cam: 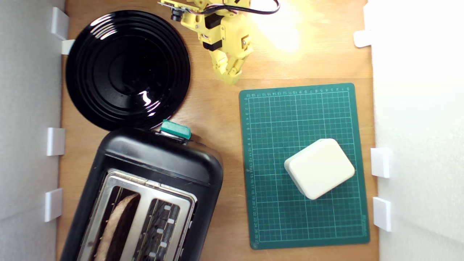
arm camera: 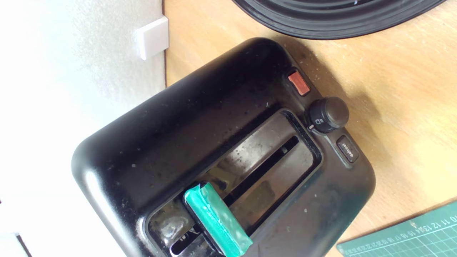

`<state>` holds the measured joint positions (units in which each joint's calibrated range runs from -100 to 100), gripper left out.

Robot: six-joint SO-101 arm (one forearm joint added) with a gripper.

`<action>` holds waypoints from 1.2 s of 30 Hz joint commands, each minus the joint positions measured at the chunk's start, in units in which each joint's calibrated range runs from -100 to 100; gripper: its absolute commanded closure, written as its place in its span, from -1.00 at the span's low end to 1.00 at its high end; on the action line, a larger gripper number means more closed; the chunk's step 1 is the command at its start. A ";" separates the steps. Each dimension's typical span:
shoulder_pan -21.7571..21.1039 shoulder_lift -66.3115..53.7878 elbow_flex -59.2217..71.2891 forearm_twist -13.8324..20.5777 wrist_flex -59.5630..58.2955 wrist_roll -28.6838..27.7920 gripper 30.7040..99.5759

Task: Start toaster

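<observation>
Toaster (cam: 152, 192), black with a silver top plate, sat at the exterior view's seven o'clock on the wooden bench (cam: 214, 108), its long axis running from seven toward one o'clock. One slot held bread. Its teal lever (cam: 175, 129) stood at the near end, toward seven o'clock from the yellow tool (cam: 232, 74), which hung well apart at twelve o'clock, nearly closed and holding nothing. A black plate (cam: 127, 69) lay beside the toaster.

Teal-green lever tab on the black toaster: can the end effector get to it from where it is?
Probably yes. The yellow end effector hangs over bare wooden table, and nothing stands between it and the teal-green lever tab. The round glossy black plate lies beside that path, not across it.
</observation>
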<state>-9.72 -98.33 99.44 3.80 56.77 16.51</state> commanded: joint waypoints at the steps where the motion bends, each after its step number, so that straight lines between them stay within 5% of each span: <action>1: 0.19 -0.25 0.37 0.98 1.01 0.14 0.97; 9: -0.36 0.66 -1.99 9.14 0.84 0.34 0.98; 29: 2.65 31.14 -32.97 8.49 0.66 11.46 0.98; 36: 5.91 44.71 -49.24 0.42 0.49 14.60 0.98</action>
<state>-6.64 -59.32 59.96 7.46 58.04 29.76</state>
